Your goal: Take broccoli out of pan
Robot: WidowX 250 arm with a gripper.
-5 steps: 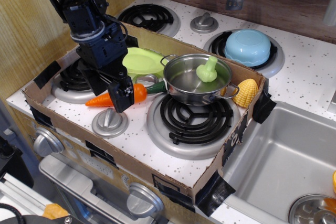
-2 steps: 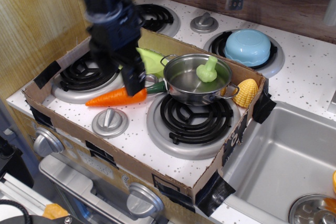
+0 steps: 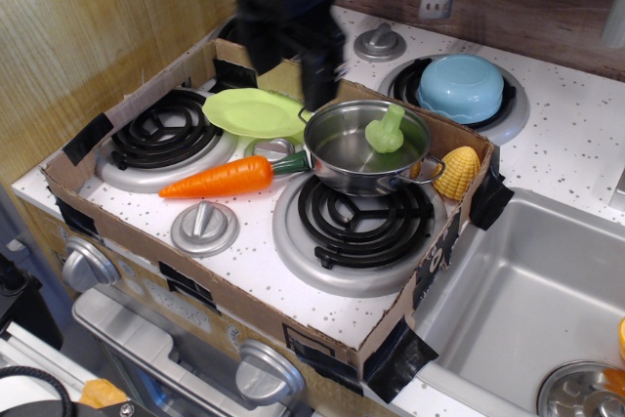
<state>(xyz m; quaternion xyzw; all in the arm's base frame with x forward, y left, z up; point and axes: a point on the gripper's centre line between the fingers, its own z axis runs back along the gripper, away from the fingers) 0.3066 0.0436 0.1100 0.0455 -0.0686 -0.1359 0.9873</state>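
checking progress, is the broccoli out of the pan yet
No, the broccoli sits inside the pan, and the blurred gripper is above the pan's far left rim.

Before us, broccoli [image 3: 386, 131] in the pan [image 3: 367, 147], carrot [image 3: 227, 177] and plate [image 3: 255, 111] to its left, corn [image 3: 458, 173] to its right.

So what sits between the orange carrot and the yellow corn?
In the observation.image view, the round shiny steel pan stands between the orange plastic carrot and the yellow corn, with the pale green broccoli floret inside it.
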